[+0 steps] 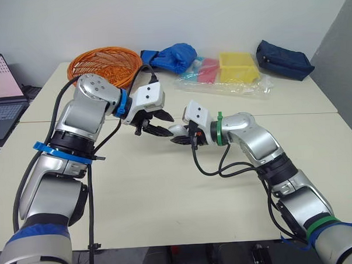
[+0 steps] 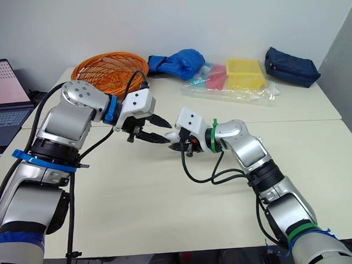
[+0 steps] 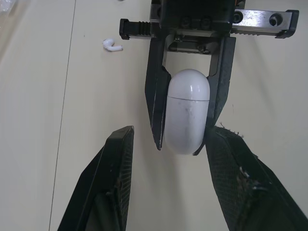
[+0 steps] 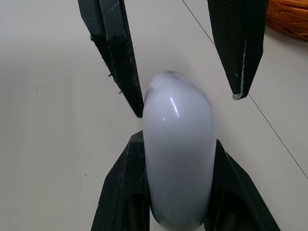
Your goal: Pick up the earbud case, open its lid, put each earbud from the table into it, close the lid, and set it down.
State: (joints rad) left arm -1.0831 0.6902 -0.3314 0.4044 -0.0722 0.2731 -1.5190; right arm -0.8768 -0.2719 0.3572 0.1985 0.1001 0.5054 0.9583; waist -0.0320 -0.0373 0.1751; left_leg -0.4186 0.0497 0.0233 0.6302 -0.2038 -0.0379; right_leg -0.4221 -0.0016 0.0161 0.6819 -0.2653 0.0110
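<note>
Centre of frame, above table [image 1: 167, 196]: right gripper [image 1: 179, 135] pinches case [image 3: 186, 110], lid [image 3: 188, 83] shut. Left gripper [image 1: 163, 124] spread, tips near lid. Step: opening lid. Next, likely: fingertip must catch lid edge, pry up.

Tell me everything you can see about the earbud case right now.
The earbud case is a small, glossy white, pill-shaped shell, plastic by its look, with faint grey scuffs. A thin seam runs across it near one rounded end, and the lid is shut. The right gripper clamps it by its two long sides, over the table. The left gripper is open, with a finger on either side of the case; whether they touch it cannot be told.
</note>
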